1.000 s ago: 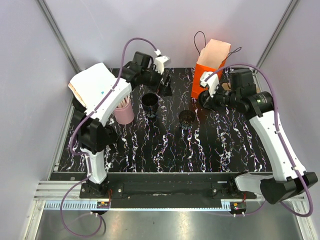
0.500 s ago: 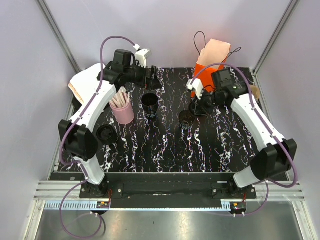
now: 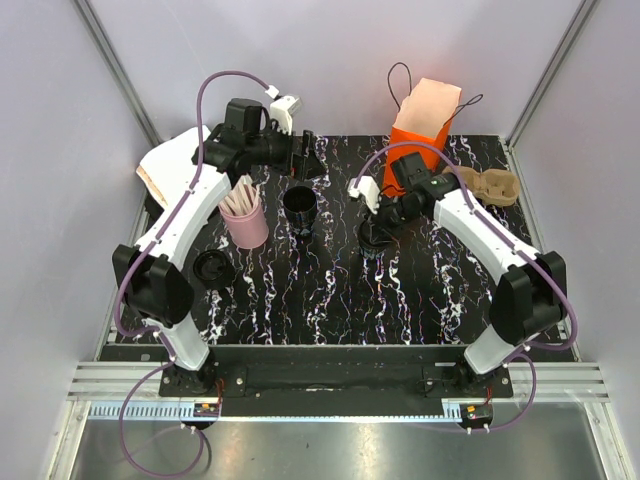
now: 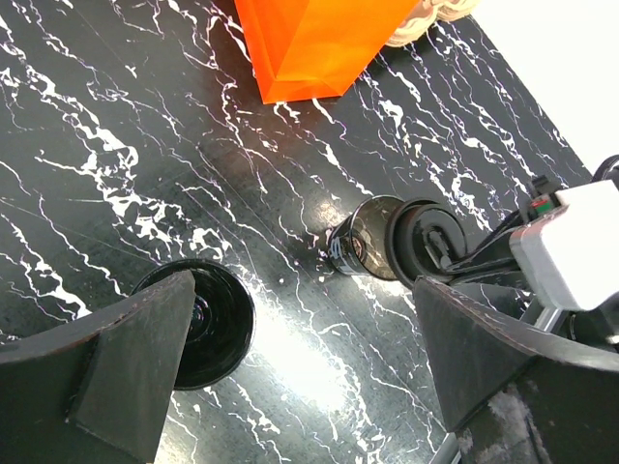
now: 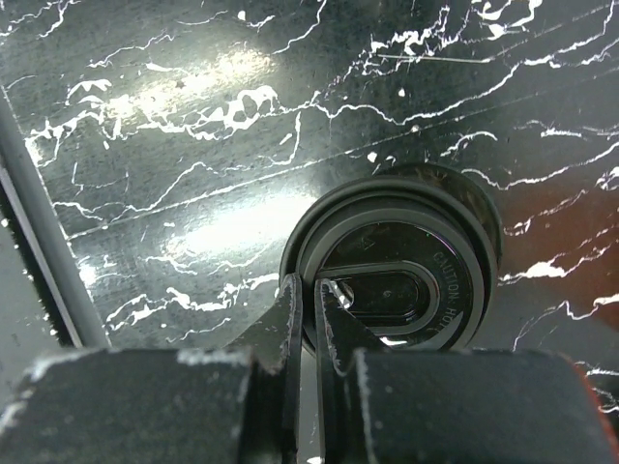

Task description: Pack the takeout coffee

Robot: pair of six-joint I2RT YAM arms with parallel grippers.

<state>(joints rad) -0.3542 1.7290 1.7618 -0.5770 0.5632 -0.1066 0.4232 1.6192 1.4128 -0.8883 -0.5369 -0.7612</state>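
Beneath both pincers spreads a black marbled table (image 3: 440, 290), walled by pale grey panels (image 3: 330, 60). Right pincer (image 5: 308, 288) is clenched, tips holding a loose lid by its rim over the open coffee cup (image 5: 406, 290). Just behind it stands an orange bag (image 3: 412, 145). Left pincer (image 4: 302, 280) gapes wide near a lidless black cup (image 4: 208, 324), a pink cup of sticks (image 3: 247, 225) alongside.

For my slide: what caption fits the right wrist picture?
Shut right pincer at the rim of a black lid held over an open paper cup on black marbled table.
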